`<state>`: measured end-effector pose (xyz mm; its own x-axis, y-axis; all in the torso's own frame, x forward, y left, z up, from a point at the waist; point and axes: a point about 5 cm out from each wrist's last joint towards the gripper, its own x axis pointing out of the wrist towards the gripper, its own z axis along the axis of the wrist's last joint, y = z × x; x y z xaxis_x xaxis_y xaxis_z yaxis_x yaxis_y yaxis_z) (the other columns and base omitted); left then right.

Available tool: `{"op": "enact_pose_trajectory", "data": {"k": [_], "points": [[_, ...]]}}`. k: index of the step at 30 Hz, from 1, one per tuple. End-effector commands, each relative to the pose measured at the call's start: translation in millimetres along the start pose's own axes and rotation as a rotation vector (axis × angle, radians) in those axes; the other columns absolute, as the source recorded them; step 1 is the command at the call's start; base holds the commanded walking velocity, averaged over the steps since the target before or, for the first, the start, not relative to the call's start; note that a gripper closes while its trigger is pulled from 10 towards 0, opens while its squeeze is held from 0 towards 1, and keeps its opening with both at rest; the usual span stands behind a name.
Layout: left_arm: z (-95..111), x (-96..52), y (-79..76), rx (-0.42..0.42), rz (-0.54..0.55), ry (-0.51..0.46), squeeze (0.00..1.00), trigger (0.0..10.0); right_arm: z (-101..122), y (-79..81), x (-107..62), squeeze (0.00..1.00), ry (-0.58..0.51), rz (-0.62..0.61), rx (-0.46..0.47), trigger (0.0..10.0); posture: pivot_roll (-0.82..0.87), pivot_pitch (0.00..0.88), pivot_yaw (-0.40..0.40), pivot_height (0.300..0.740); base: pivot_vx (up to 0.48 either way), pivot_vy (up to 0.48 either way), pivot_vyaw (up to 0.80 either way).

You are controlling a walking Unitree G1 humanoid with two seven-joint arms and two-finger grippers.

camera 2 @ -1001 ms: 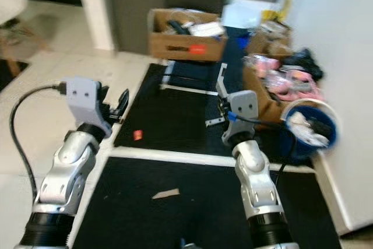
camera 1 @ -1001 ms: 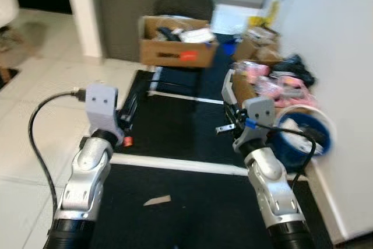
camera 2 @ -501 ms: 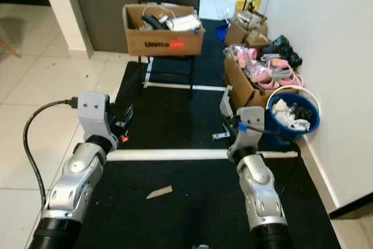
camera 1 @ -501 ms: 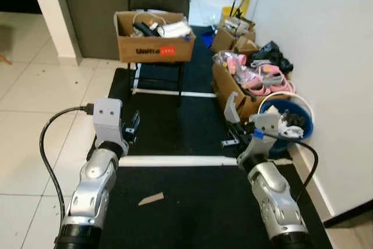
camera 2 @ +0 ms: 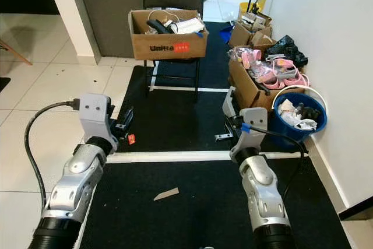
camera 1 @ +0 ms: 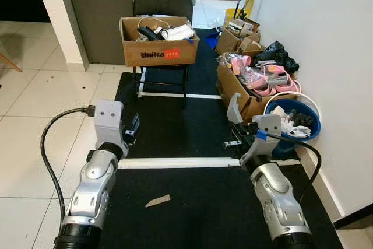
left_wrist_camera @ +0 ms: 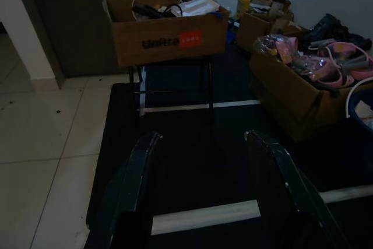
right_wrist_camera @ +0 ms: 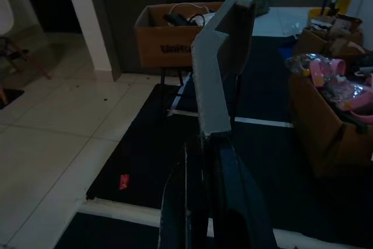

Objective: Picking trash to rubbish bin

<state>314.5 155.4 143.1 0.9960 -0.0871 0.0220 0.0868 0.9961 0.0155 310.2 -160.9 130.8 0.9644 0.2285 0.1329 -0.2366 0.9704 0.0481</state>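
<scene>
Fingers of the right gripper [right_wrist_camera: 210, 161] are pressed together on a grey angular scrap [right_wrist_camera: 220, 62] that stands up out of their tips; those of the left gripper [left_wrist_camera: 210, 202] are spread wide with nothing between them. Both arms are held out in front over the black mat [camera 2: 192, 202].

The step in hand looks like the carry: a piece of trash is gripped, and the blue bin [camera 1: 291, 129], already holding crumpled white rubbish, stands against the wall just ahead and to the right of the right gripper. The next move probably calls for swinging that arm rightward over the bin's white rim and parting the fingers there. More litter waits on the floor: a beige sliver [camera 1: 158, 200] on the mat between the arms, and a small red bit [camera 2: 132, 139] at the mat's edge near the left gripper.

Head views give the bin and the sliver; the right wrist view gives the clamp on the scrap and the red bit. The left wrist view shows a cardboard box [left_wrist_camera: 166, 27] on a chair.
</scene>
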Motion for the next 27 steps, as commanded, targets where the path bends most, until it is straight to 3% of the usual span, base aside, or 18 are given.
{"op": "enact_pose_trajectory", "data": {"k": [1, 11, 19, 27], "points": [[-8, -3.0, -2.2, -0.006, 0.006, 0.026, 0.00, 10.0, -1, 0.5, -1.2, 0.00, 0.006, 0.013, 0.004, 10.0, -0.09, 0.085, -0.010, 0.740, 0.000, 0.000, 0.00], [-7, -0.5, -8.7, -0.013, 0.001, 0.022, 0.00, 10.0, 0, -2.9, 1.5, 0.00, 0.000, 0.005, -0.003, 10.0, -0.08, 0.065, -0.009, 0.740, 0.000, 0.000, 0.00], [-9, 6.1, -3.7, -0.005, 0.011, 0.033, 0.00, 10.0, 6, 0.4, 1.4, 0.00, -0.028, -0.017, -0.007, 10.0, -0.12, 0.062, 0.011, 0.740, 0.000, 0.000, 0.00], [-5, 3.2, 0.0, -0.021, 0.046, 0.008, 0.00, 10.0, -5, -1.2, -1.3, 0.00, 0.003, -0.044, 0.006, 10.0, -0.09, 0.061, -0.018, 0.740, 0.107, 0.000, 0.00]]}}
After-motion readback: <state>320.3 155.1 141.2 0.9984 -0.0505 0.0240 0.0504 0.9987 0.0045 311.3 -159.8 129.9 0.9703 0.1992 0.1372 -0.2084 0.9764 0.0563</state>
